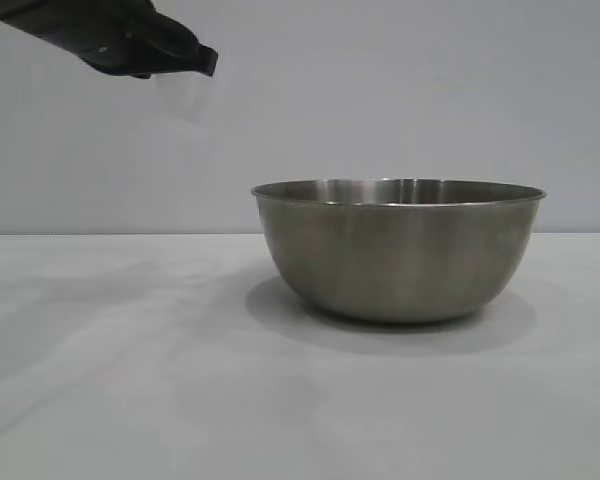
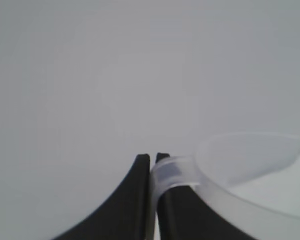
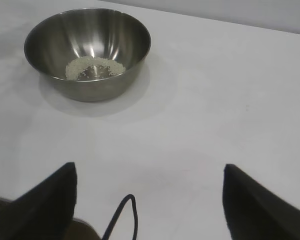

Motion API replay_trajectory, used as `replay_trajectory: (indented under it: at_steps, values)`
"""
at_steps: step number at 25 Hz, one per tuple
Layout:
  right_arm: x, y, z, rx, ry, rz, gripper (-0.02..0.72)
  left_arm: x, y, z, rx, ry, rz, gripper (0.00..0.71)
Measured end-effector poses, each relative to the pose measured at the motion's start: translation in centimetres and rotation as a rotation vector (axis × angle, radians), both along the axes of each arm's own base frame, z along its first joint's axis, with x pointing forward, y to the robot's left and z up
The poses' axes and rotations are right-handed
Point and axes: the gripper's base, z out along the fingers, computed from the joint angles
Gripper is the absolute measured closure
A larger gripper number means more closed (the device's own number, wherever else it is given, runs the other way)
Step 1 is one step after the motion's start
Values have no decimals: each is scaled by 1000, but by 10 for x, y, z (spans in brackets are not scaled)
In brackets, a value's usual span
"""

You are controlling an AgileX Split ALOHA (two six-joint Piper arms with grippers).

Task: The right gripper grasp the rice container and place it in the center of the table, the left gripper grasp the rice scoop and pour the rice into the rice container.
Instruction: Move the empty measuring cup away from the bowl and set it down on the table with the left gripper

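Note:
The steel rice container stands upright on the white table, right of centre in the exterior view. In the right wrist view it holds a thin patch of rice on its bottom. My left gripper is shut on the handle of the translucent rice scoop. It hangs high at the upper left of the exterior view, left of the container; the scoop shows there only as a faint blur. My right gripper is open and empty above the table, away from the container.
A black cable loops between the right gripper's fingers. A plain grey wall stands behind the table.

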Motion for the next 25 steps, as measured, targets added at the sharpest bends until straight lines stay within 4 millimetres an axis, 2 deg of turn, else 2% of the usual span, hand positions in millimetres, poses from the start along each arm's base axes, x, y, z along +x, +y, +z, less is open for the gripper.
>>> replay_trajectory:
  at_steps: [4,7,10,13,25]
  values:
    - [0,0,0,0,0,0,152,-8,27,-14,-8,18,20,710]
    - [0,0,0,0,0,0,152,-15,34,-19,18,-2,11,710]
    - [0,0,0,0,0,0,152,-23,35,-27,36,-34,3,710]
    - [0,0,0,0,0,0,152,-26,37,-45,51,-19,6,710]
    - [0,0,0,0,0,0,152,-28,38,-88,82,10,6,710]
